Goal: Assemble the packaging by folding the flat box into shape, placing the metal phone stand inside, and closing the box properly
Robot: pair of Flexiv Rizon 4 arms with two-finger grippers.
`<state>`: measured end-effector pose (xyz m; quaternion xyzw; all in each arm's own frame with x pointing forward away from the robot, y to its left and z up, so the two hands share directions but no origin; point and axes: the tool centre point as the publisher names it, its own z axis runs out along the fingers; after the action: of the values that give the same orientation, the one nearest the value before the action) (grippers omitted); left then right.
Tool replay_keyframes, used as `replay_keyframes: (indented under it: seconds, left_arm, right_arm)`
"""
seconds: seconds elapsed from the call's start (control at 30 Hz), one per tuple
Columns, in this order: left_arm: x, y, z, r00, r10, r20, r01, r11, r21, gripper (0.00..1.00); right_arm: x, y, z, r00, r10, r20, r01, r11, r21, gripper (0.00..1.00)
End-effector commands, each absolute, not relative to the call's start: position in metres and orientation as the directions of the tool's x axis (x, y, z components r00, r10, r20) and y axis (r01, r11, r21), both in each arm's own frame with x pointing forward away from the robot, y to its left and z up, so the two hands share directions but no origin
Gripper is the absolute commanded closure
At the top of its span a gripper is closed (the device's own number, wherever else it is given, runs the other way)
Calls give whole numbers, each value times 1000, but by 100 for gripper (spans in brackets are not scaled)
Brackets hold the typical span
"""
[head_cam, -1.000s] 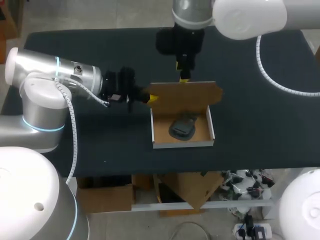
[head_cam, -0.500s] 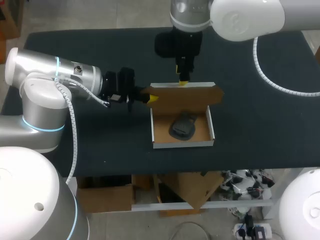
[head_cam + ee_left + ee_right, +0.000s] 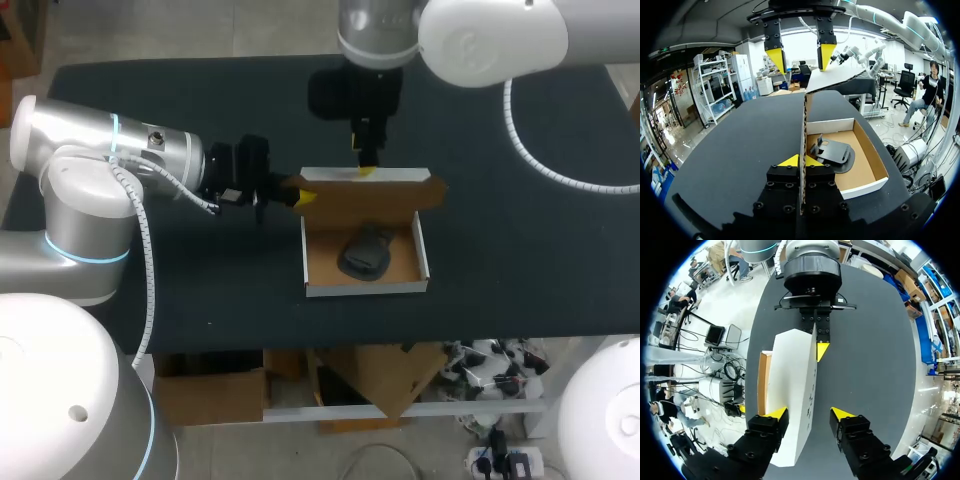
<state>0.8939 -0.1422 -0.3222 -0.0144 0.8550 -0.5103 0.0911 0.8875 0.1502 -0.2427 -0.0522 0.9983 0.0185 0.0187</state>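
The open cardboard box [image 3: 365,288] sits mid-table with the dark metal phone stand [image 3: 365,252] lying inside. Its lid [image 3: 370,190] stands up along the far wall. My left gripper [image 3: 303,196] is shut on the lid's left side flap [image 3: 803,130], the thin cardboard edge pinched in the left gripper [image 3: 801,161]. My right gripper [image 3: 366,168] hangs over the lid's top edge. In the right wrist view the right gripper [image 3: 810,414] is open, the lid's white outer face [image 3: 792,385] lying against one finger and clear of the other. The stand [image 3: 832,151] rests flat on the box floor.
Black tabletop surrounds the box, with bare room to its right and in front. My left arm lies across the table's left part, and my right arm comes in over the far edge.
The lid has bent over at its top flap, its brown inner face looking narrower and a white strip showing along its top. My right gripper shifted slightly with it. The left arm has not moved.
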Motion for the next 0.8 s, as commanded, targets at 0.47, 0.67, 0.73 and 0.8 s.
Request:
replay_keyframes:
  seconds: [0.47,0.67,0.73,0.8]
  left_arm:
    - [894,-142,-323,-982,-121,-143,69,477,-876,100]
    - [894,-142,-323,-982,-121,-143,69,477,-876,100]
    - [894,-142,-323,-982,-121,-143,69,477,-876,100]
    - [894,-142,-323,-982,-121,-143,69,477,-876,100]
  right_arm:
    - [880,148,-240,-994,-95,-48,-97,995,25,44]
    - [877,147,-242,-995,-94,-42,-95,995,25,44]
    - [877,147,-244,-995,-93,-39,-94,995,23,44]
    - [878,148,-247,-995,-90,-35,-91,996,19,44]
